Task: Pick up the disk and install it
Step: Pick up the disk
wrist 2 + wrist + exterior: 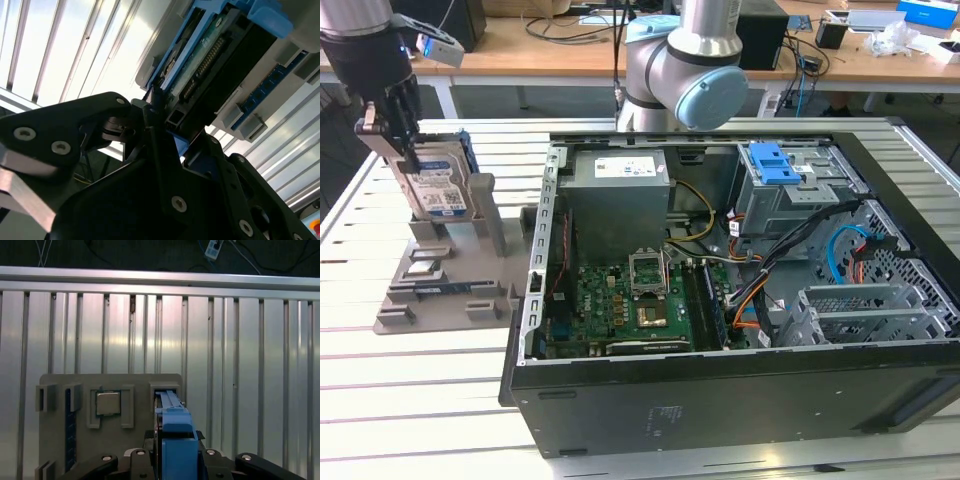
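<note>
The jaws straddle the top edge of the disk (438,185) and, as we read the first wrist view, are clamped on its blue frame (176,440). The disk stands upright in a slot of the grey holder (440,265) on the desk (420,400), at the exterior view's left, right beside the open computer case (720,400). We judge that the pick-up is in hand and installation has not begun. The next move calls for a straight pull along the slot, so the frame does not bind.
</note>
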